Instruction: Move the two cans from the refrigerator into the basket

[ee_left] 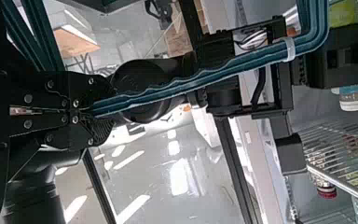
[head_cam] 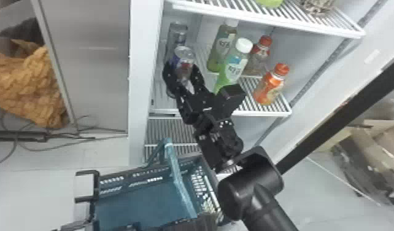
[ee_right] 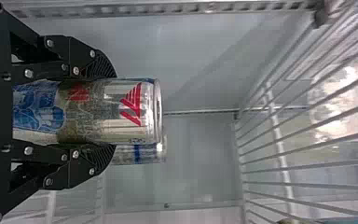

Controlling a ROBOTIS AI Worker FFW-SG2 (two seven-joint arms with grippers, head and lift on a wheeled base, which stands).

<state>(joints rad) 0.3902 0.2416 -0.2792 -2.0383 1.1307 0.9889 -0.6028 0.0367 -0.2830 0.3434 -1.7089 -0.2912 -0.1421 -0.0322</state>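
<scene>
My right gripper (head_cam: pixel 183 69) is in the refrigerator at the left of the middle shelf, its fingers on both sides of the front can (head_cam: pixel 183 56). The second can (head_cam: pixel 177 32) stands just behind it. In the right wrist view my right gripper (ee_right: pixel 103 112) is shut on the silver and blue can (ee_right: pixel 116 111); part of the other can (ee_right: pixel 144 154) shows past it. The teal basket (head_cam: pixel 135 204) is low in front of the refrigerator, its handle (head_cam: pixel 178 175) raised. In the left wrist view my left gripper (ee_left: pixel 95 110) is shut on the handle (ee_left: pixel 177 84).
Green bottles (head_cam: pixel 233 63) and orange-capped bottles (head_cam: pixel 268 84) stand right of the cans on the wire shelf (head_cam: pixel 267 114). Another rack (head_cam: pixel 297 24) hangs above. The refrigerator's side wall (head_cam: pixel 144 76) is close left of the right gripper.
</scene>
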